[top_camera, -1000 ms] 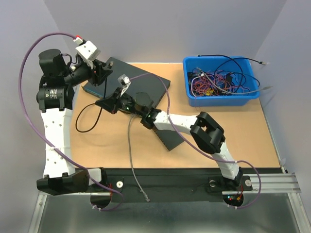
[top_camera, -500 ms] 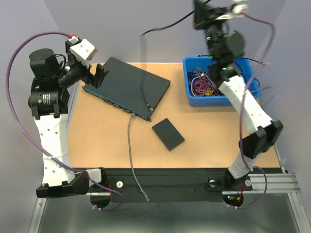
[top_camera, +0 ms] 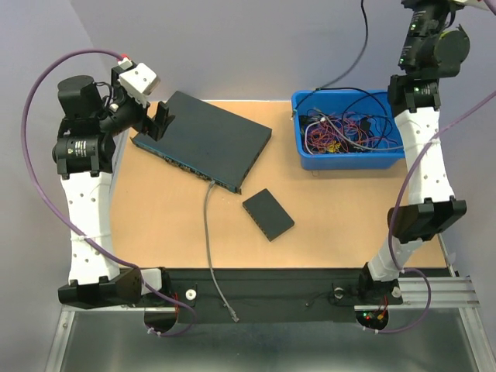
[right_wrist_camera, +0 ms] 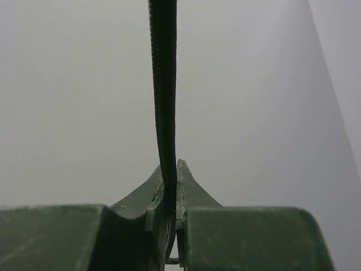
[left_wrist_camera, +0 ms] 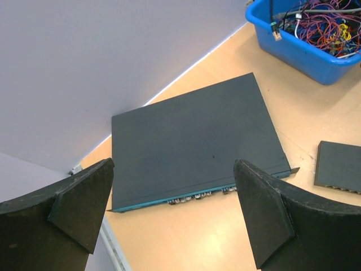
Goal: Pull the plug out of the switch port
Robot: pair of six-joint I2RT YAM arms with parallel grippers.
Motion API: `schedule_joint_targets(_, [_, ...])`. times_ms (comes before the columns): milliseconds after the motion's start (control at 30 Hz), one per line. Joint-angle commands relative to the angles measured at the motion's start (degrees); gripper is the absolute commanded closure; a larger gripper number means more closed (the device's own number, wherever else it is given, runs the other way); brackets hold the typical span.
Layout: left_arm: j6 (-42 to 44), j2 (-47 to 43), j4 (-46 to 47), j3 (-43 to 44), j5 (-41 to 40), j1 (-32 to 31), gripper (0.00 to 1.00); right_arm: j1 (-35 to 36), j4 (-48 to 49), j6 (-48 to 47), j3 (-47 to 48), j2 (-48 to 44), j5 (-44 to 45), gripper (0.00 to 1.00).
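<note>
The dark switch (top_camera: 205,139) lies at the back left of the table, its ports (left_wrist_camera: 197,196) along the teal front edge. A grey cable (top_camera: 208,240) runs from the front edge, near the right corner, down toward the near table edge. My left gripper (top_camera: 153,116) is open and empty at the switch's left corner, and the wrist view shows it above the switch (left_wrist_camera: 174,165). My right gripper (right_wrist_camera: 172,169) is shut on a thin black cable (right_wrist_camera: 163,84). The right arm (top_camera: 422,46) is raised to the top edge above the bin, and the black cable (top_camera: 364,39) hangs into it.
A blue bin (top_camera: 353,159) full of tangled wires stands at the back right, also in the left wrist view (left_wrist_camera: 304,51). A small black box (top_camera: 267,215) lies in the middle of the table. The grey cable's free plug (top_camera: 232,314) rests past the near edge.
My right arm swung from the switch's front edge up and right to above the blue bin, carrying the black cable away from the switch. My left gripper has barely moved.
</note>
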Motion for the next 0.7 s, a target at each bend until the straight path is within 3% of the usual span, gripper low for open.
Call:
schedule_joint_targets(0, [0.59, -0.03, 1.75, -0.38, 0.14, -0.01, 0.01, -0.55, -2.54, -1.07, 2.36, 1.51, 1.87, 1.00])
schedule_joint_targets(167, [1.03, 0.33, 1.93, -0.99, -0.04, -0.09, 0.01, -0.56, -3.42, -4.22, 7.28, 1.16, 2.58, 1.00])
schedule_joint_targets(367, [0.59, 0.68, 3.33, -3.19, 1.10, -0.01, 0.01, -0.64, -4.13, -13.96, 3.87, -1.83, 5.04, 1.00])
schedule_joint_targets(667, [1.39, 1.03, 3.59, -5.21, -0.57, -0.09, 0.01, -1.70, -6.85, -23.74, 7.12, -1.04, 8.92, 1.00])
